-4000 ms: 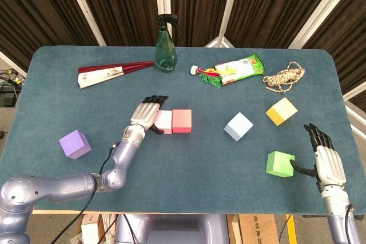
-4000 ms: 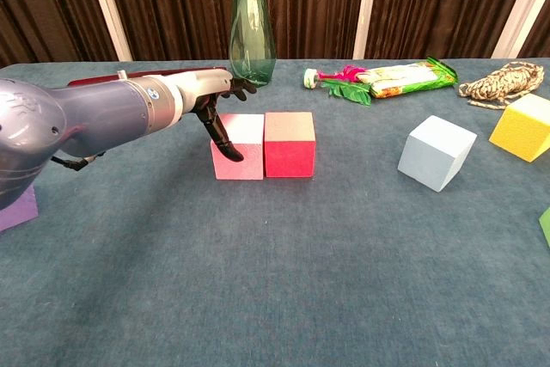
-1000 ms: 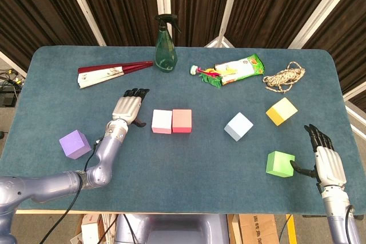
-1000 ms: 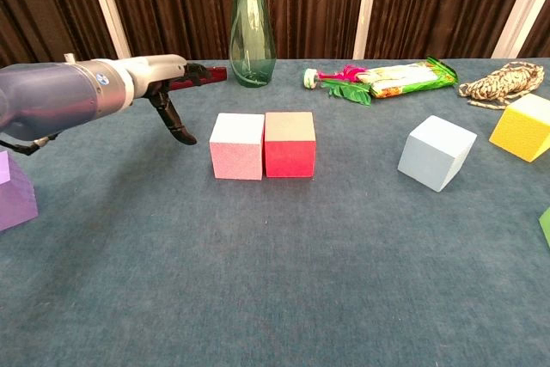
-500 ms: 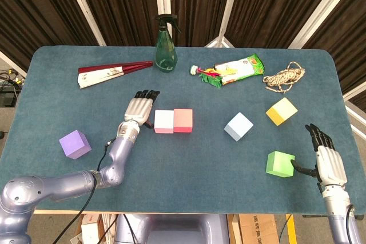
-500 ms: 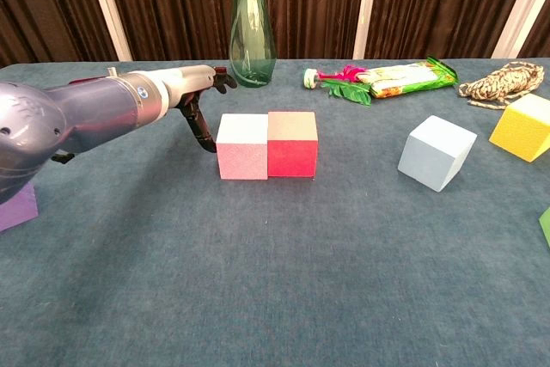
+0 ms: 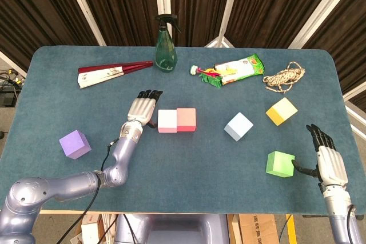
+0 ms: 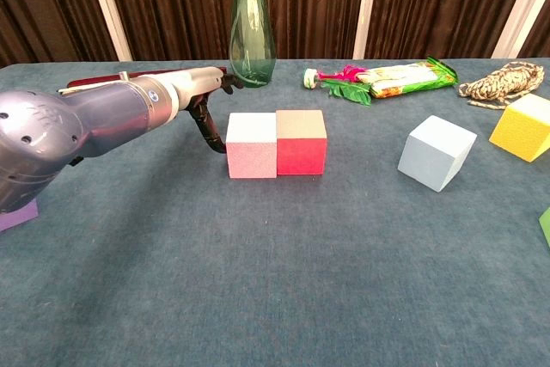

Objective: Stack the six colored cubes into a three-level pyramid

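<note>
**Two cubes paired, four scattered**

The pink cube (image 7: 167,121) and red cube (image 7: 186,120) sit side by side, faces touching, near the middle of the blue bench (image 7: 171,164). The left hand (image 7: 140,108) lies just left of the pink cube, fingers stretched forward and flat, the thumb hanging down against or just beside the cube's left face; it holds nothing. In the chest view the same hand (image 8: 204,92) reaches in from the left, with its dark thumb beside the pink cube (image 8: 252,145).

The purple cube (image 7: 75,144) rests alone toward the left edge. The pale blue cube (image 7: 238,126) stands right of the pair, turned at an angle, and the yellow cube (image 7: 281,111) lies further right. The green cube (image 7: 280,163) is near the front right corner, and the right hand (image 7: 327,161) rests just beside it, fingers apart and empty, thumb pointing at the cube.

Along the far edge are a folded fan (image 7: 111,73), a green spray bottle (image 7: 166,47), a snack packet (image 7: 240,68) and a coil of rope (image 7: 284,77).
</note>
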You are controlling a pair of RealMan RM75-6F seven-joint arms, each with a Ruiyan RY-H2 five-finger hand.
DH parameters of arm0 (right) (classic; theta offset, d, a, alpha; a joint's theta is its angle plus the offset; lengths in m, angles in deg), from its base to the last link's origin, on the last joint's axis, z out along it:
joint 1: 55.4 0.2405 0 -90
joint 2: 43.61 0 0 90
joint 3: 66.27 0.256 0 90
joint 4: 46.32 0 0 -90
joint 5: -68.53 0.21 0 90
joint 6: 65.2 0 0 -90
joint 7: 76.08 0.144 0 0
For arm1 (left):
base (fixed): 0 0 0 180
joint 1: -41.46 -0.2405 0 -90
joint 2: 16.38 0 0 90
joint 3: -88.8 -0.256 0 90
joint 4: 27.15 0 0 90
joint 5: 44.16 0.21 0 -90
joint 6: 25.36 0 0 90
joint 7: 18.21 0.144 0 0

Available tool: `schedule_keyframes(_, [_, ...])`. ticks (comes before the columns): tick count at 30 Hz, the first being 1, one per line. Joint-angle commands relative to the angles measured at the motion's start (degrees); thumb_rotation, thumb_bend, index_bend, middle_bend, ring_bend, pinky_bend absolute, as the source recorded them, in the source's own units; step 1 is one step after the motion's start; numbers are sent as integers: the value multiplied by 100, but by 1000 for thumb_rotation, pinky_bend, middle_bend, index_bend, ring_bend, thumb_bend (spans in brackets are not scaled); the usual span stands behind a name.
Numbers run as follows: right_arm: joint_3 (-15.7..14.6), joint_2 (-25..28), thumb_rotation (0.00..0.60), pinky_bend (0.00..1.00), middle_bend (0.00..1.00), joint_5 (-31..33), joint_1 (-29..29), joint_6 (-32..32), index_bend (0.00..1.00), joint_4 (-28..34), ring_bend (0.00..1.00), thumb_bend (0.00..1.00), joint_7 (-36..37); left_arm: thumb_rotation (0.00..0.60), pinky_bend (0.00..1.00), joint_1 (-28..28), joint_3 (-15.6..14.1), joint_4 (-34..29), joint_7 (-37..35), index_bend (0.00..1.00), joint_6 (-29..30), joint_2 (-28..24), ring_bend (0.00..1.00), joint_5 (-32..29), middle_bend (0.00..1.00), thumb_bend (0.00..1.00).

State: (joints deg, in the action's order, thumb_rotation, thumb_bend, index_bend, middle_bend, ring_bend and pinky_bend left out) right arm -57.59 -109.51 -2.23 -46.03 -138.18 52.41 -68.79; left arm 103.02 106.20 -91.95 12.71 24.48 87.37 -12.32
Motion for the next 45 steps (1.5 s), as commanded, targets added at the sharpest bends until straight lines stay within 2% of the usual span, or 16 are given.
schedule_keyframes(1, [-4, 3, 600, 0, 0, -5, -5, -8, 0, 0, 0, 267, -5, 600, 0, -64, -6, -113, -10, 0, 3, -105, 0, 1, 48, 220])
schedule_keyframes(6, [-21, 8, 600, 0, 0, -22, -10, -6, 0, 1, 0, 267, -17, 600, 0, -216, -80, -525, 29, 0, 28, -478, 0, 33, 46, 219])
schedule_keyframes(12, [-37, 2, 600, 0, 0, -56, -6, -1, 0, -9, 0, 266, -25, 600, 0, -573, -167, -1352, -131, 0, 466, -1073, 0, 413, 44, 184])
schedule_keyframes(20, [-62, 25, 600, 0, 0, -166, 28, 16, 0, -45, 0, 266, -65, 600, 0, -1362, -187, -2831, -685, 0, 1279, -2047, 0, 830, 41, 110])
schedule_keyframes(29, [-40, 98, 600, 0, 0, -28, 102, 71, 0, 155, 0, 266, -460, 600, 0, -2517, -660, -4228, -1139, 0, 2622, -3176, 0, 1956, 25, 108])
schedule_keyframes(33, [-23, 132, 600, 0, 0, 55, 160, 105, 0, 327, 0, 267, -709, 600, 0, -2965, -838, -4495, -1367, 0, 3035, -3581, 0, 2357, 12, 107])
schedule_keyframes(36, [29, 179, 600, 0, 0, 248, 249, 226, 0, 575, 0, 266, -900, 600, 0, -3165, -957, -4585, -1380, 0, 3135, -3825, 0, 2522, 5, 107])
schedule_keyframes(40, [176, 259, 600, 0, 0, 569, 499, 447, 0, 935, 0, 258, -1308, 600, 0, -3257, -912, -4618, -1464, 0, 3130, -4012, 0, 2602, 4, 108])
schedule_keyframes(45, [509, 180, 600, 0, 0, 1175, 1081, 827, 0, 1261, 0, 257, -1963, 600, 0, -3334, -782, -4634, -1718, 0, 3001, -4161, 0, 2565, 4, 108])
